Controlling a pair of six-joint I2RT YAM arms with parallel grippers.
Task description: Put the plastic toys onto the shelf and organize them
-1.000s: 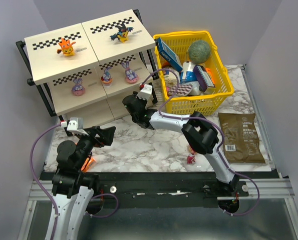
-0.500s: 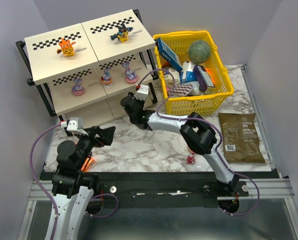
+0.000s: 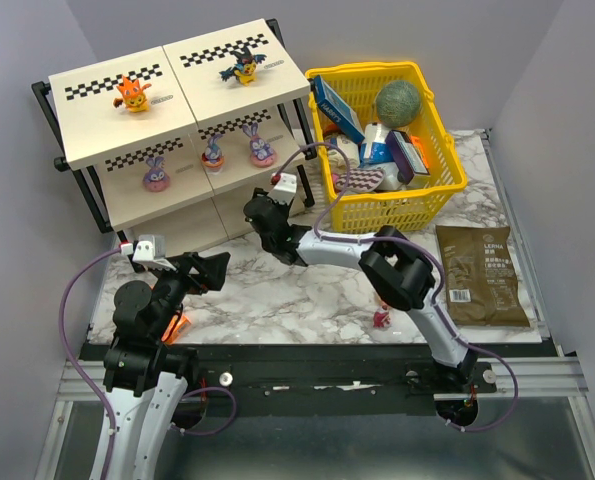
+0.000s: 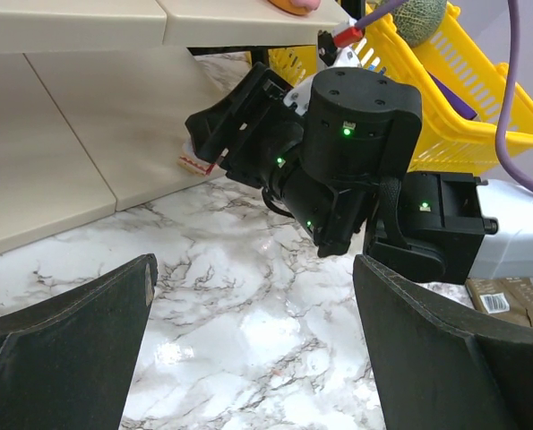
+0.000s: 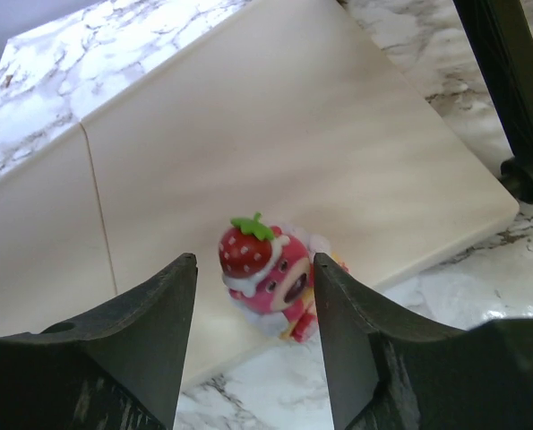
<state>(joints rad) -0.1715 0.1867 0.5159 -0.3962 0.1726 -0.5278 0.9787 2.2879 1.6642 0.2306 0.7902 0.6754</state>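
Observation:
The shelf (image 3: 107,140) stands at the back left. An orange toy (image 3: 132,93) and a black-and-yellow winged toy (image 3: 243,68) stand on its top tier. Three purple-pink bunny-eared toys (image 3: 213,152) stand on the middle tier. My right gripper (image 3: 255,212) is at the bottom tier, its jaws open around a red-pink strawberry-capped toy (image 5: 270,269) that rests on the panel's front edge, with a gap at the left finger. The toy also shows in the left wrist view (image 4: 194,163). Another small red-pink toy (image 3: 382,318) lies near the table's front edge. My left gripper (image 4: 257,358) is open and empty above the marble.
A yellow basket (image 3: 437,190) with boxes and a green ball stands to the right of the shelf. A brown packet (image 3: 482,275) lies at the right. A flat orange packet (image 3: 174,328) lies under my left arm. The shelf's black leg (image 5: 508,90) is to the right of the right gripper.
My right gripper has moved a little left and farther in toward the shelf's bottom tier. The left arm has not moved.

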